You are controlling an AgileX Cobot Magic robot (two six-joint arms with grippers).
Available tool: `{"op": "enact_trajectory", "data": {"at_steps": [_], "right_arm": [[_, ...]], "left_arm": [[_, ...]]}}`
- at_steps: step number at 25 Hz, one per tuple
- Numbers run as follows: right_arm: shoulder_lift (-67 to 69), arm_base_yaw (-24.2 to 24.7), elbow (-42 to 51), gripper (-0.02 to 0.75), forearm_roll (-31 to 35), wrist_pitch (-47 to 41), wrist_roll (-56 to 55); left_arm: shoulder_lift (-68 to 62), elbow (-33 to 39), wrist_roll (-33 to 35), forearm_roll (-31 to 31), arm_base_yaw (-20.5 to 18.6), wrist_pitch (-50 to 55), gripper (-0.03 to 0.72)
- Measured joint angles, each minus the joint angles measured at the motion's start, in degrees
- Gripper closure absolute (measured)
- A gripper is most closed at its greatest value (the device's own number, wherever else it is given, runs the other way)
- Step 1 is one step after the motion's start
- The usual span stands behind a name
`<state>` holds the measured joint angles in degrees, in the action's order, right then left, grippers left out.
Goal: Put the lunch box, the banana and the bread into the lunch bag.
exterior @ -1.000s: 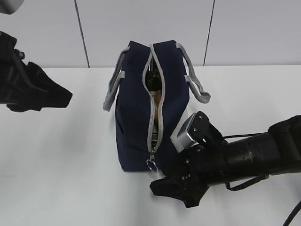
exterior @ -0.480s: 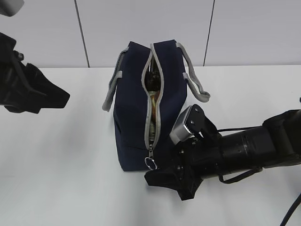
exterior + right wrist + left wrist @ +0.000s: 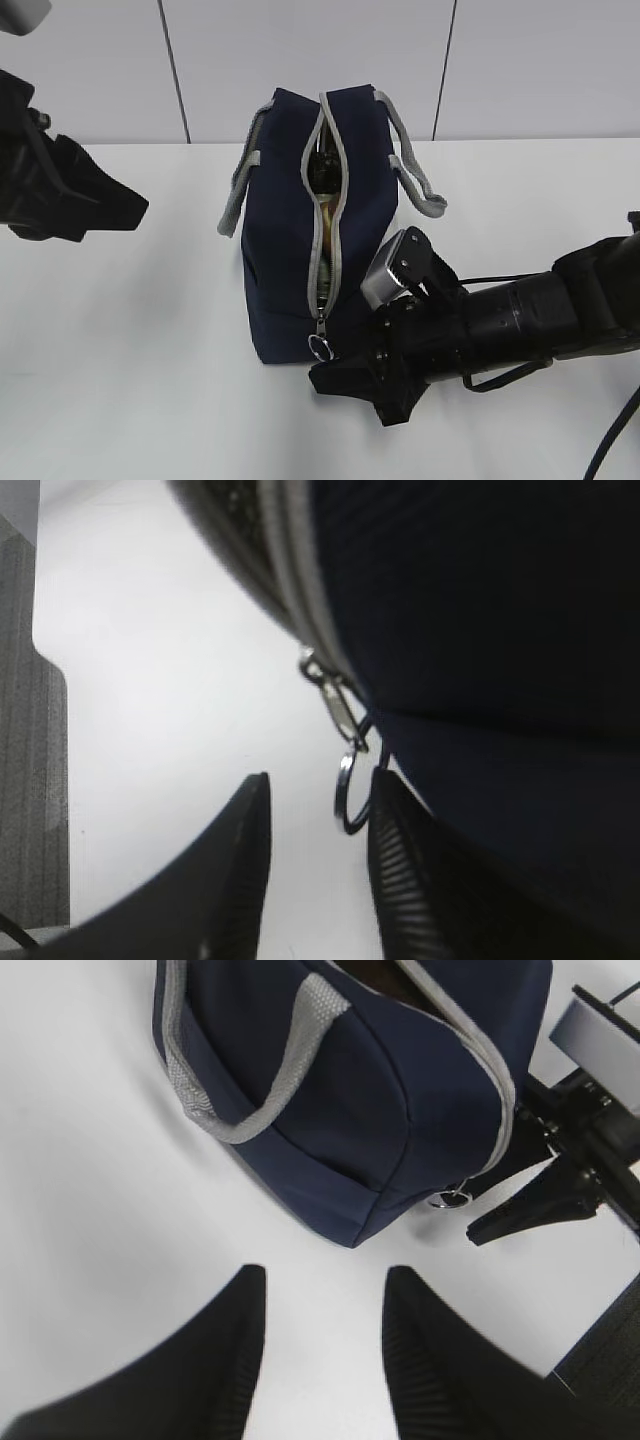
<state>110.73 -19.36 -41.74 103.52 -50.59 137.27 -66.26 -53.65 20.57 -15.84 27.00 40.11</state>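
Right end effector (image 3: 345, 385) shifted toward ring pull (image 3: 352, 785), jaws narrowed but not closed.
Lunch bag (image 3: 290, 250) unmoved on desk (image 3: 120, 330); left end effector (image 3: 320, 1340) open, empty.

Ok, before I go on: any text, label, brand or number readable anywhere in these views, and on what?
None can be read in any view.
Bag: plain navy fabric, no logo or tag showing.
Zipper pull: bare metal ring, no marking visible.
Grey block on the right arm: blank on the faces that show.
Table and wall panels: no print.
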Motion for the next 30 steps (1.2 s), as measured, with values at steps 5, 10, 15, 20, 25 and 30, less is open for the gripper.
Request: {"op": "enact_trajectory", "data": {"at_steps": [5, 10, 15, 20, 25, 30], "right_arm": [[0.0, 0.0, -1.0, 0.554, 0.1, 0.2, 0.0], [0.0, 0.0, -1.5, 0.563, 0.1, 0.3, 0.0], [0.0, 0.0, -1.5, 0.659, 0.1, 2.2, -1.4], [0.0, 0.0, -1.5, 0.722, -0.6, 3.0, -3.1], [0.0, 0.0, -1.6, 0.724, -1.9, 4.1, -6.6], [-2.7, 0.0, -1.6, 0.754, -5.1, 4.7, -10.5]], "left_arm": [[0.0, 0.0, 0.0, 0.0, 0.0, 0.1, 0.398], [0.0, 0.0, 0.0, 0.1, 0.0, 0.1, 0.4], [0.0, 0.0, 0.0, 0.1, 0.0, 0.1, 0.4], [0.0, 0.0, 0.0, 0.1, 0.0, 0.2, 0.4], [0.0, 0.0, 0.0, 0.1, 0.0, 0.2, 0.4], [0.0, 0.0, 0.1, 0.1, 0.0, 0.5, 0.4]]}}
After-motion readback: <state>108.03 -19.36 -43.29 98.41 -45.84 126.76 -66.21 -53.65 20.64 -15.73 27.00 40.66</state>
